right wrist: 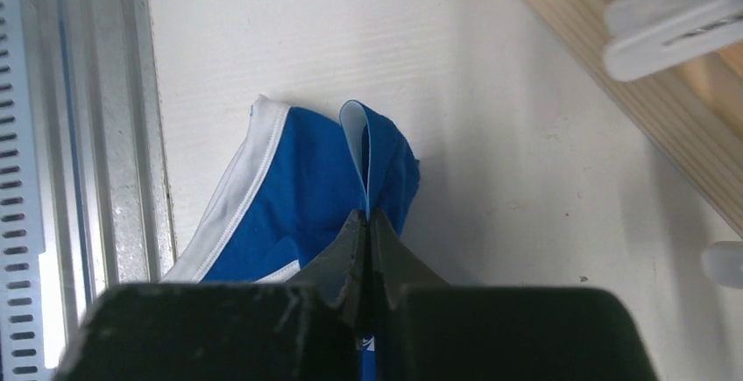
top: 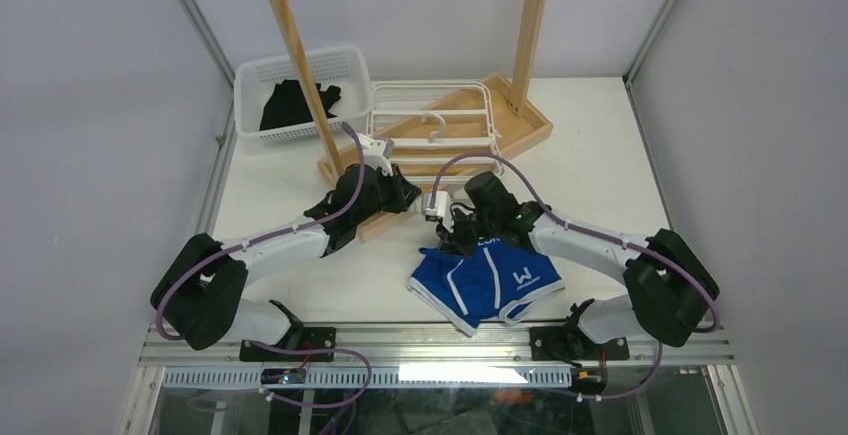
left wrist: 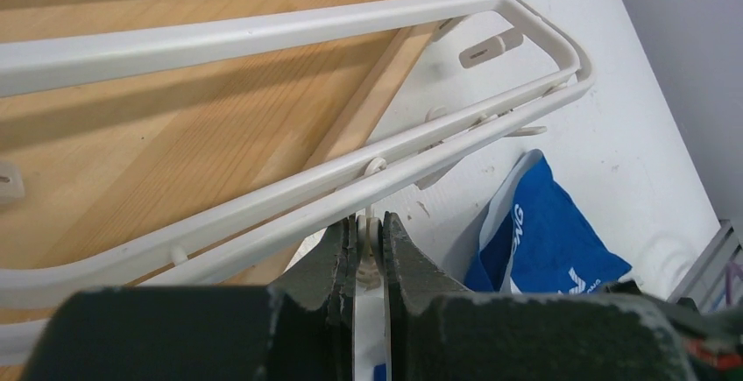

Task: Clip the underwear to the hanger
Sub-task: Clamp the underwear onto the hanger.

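On the table [top: 600, 185], the hanger [left wrist: 263, 31] lay flat across the base of the wooden rack [top: 298, 55], its long axis running roughly left to right and its near bar facing the arm bases. The underwear [top: 490, 280] lay on the table in front of that bar, on the right arm's side and much nearer that arm than the left. Your right tool [right wrist: 369, 223] was clenched on an upstanding fold of the plain blue edge. Your left tool [left wrist: 371, 228] was clenched on 1 clip [top: 435, 204] dangling from the near bar. I judge the next move turned on this: the clip sat just left of the right tool and slightly beyond it, so the fold had to go left and away from the bases into that clip.
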`<act>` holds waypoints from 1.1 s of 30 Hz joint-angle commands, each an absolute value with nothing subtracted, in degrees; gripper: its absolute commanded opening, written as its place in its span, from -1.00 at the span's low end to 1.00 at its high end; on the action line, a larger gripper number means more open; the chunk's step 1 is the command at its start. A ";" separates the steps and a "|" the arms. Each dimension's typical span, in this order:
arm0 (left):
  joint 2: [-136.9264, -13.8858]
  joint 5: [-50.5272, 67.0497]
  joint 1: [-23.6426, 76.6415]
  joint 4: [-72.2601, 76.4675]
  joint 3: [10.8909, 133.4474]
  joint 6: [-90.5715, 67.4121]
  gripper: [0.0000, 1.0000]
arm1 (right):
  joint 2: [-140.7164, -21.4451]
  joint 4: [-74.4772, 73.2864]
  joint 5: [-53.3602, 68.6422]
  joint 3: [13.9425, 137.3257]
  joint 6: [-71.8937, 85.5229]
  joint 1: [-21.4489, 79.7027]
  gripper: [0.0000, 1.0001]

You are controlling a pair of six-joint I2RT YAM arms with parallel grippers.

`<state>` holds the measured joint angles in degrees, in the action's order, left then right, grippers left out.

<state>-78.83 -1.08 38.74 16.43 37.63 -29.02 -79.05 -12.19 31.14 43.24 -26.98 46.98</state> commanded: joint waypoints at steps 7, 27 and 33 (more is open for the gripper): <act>-73.89 9.21 38.22 25.81 35.07 -27.88 -1.00 | -80.78 2.20 47.05 43.31 -20.30 40.85 -1.00; -73.92 16.26 38.21 29.31 33.23 -27.16 -1.00 | -82.92 12.15 41.45 42.54 -15.24 38.06 -1.00; -73.74 16.83 38.23 29.63 33.01 -27.24 -1.00 | -83.17 13.16 41.26 42.41 -13.60 37.21 -1.00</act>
